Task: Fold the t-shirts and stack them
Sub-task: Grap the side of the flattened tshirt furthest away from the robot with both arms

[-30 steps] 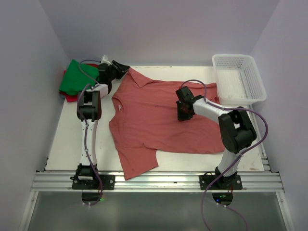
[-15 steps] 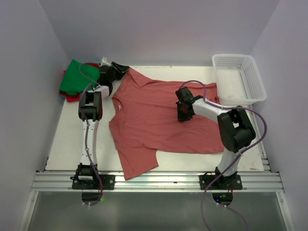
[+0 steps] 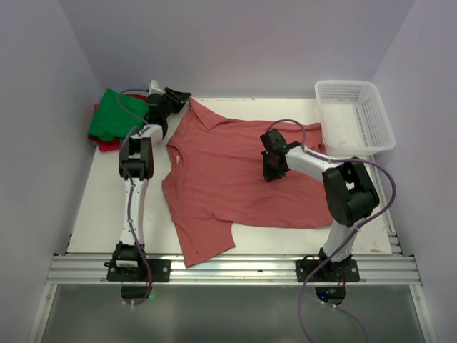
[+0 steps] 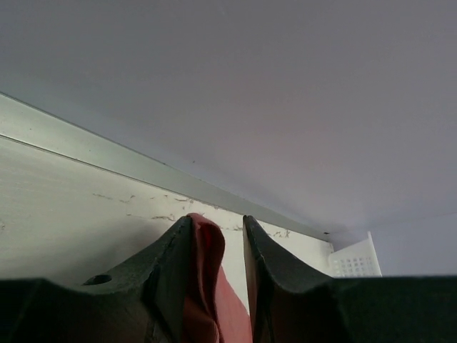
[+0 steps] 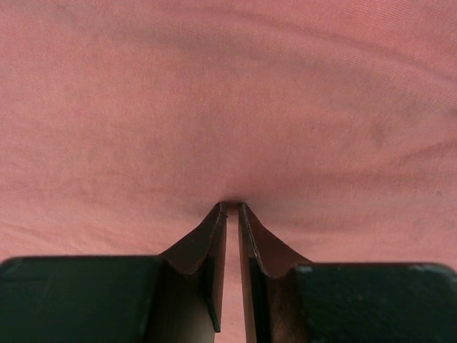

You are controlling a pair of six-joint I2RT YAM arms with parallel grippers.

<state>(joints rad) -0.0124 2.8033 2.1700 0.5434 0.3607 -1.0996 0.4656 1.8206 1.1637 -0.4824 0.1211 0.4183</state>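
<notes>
A large, faded brick-red t-shirt [image 3: 228,182] is being shown spread nearly flat across the middle of the white tabletop [image 3: 96,214], its cloth soft and lightly creased, with one flap reaching toward the near edge. Its far-left corner is being lifted off the surface and is being closed on by the left fingers [image 4: 168,279]; in the left wrist view a narrow fold of red fabric is standing loose in the gap between them. Near the middle of the shirt, the right fingers [image 5: 196,250] are being pressed down onto the cloth and are drawn almost together, and the fabric is not yet being pinched at their tips, with faint wrinkles near that spot. A bright green t-shirt [image 3: 111,114] is being kept as a folded bundle at the far-left corner, just beside the left arm, and it is being carried on a red-pink t-shirt [image 3: 107,146], of which only a thin edge is being shown beneath it. A white mesh basket [image 3: 355,118] is being seen at the far-right corner, close to the brick-red shirt's right edge; whether the two are touching cannot be told.
</notes>
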